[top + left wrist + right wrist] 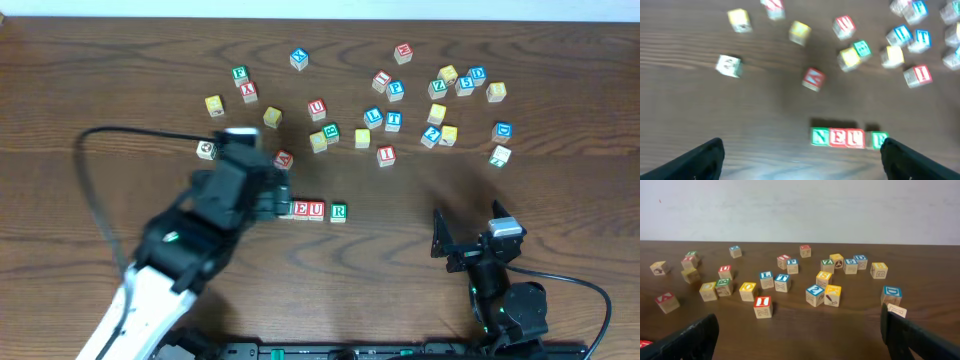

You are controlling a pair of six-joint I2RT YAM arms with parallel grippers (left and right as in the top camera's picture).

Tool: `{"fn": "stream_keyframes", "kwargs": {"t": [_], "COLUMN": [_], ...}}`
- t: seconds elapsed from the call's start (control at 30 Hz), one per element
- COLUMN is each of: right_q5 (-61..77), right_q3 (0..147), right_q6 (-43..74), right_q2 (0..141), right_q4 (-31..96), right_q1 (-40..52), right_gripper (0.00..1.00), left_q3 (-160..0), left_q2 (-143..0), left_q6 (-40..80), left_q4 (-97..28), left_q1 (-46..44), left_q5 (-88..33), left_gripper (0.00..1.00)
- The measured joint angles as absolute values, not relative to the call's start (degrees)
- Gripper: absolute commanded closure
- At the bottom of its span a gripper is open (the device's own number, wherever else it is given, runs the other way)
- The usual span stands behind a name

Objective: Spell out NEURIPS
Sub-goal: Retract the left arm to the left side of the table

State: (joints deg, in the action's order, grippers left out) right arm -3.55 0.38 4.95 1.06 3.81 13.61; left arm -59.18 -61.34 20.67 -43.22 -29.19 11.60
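Note:
A row of blocks lies on the table: green N [820, 137], red E [302, 209], red U [316, 209], then a small gap and green R [338, 211]. In the overhead view my left arm hides the N. The row also shows in the left wrist view, N, E [838, 137], U [855, 138], R [879, 139]. My left gripper [802, 160] is open and empty, just left of the row's near side. A red I block [386, 154] [763, 304] lies loose behind the row. A blue P block [396, 90] and a blue S block [476, 74] lie farther back. My right gripper [800, 335] is open and empty at the front right.
Many loose letter blocks are scattered across the back half of the table, among them a red block [284, 159] just behind the row and a white block [206, 149] to the left. The left arm's black cable [90, 190] loops over the table's left side.

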Motion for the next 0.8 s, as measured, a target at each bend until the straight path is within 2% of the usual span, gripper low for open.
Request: {"fn": "stream_keyframes", "kwargs": {"t": [0.2,0.47,0.8], "right_q5": [-3.6,-3.6,-3.6], "right_q3": [0.4,0.4,0.4], "right_q6": [5.0,5.0,5.0], "right_q2": [1.1,1.1,1.1], "right_q4": [3.8,3.8,3.8], "right_q1": [13.6,13.6,13.6], "right_gripper": [0.01,0.01,0.01], "left_q3": [-59.2,-59.2,-59.2], "left_q2": [-55.8,-57.4,-59.5], "left_q6": [14.0,10.2,9.7], "left_q4": [-43.5,-43.5,-43.7], "left_q1": [-17.8,-3.0,-0.4], "left_q5": [3.7,-8.0,-11.9], "left_gripper": [0.0,0.0,0.02]}}
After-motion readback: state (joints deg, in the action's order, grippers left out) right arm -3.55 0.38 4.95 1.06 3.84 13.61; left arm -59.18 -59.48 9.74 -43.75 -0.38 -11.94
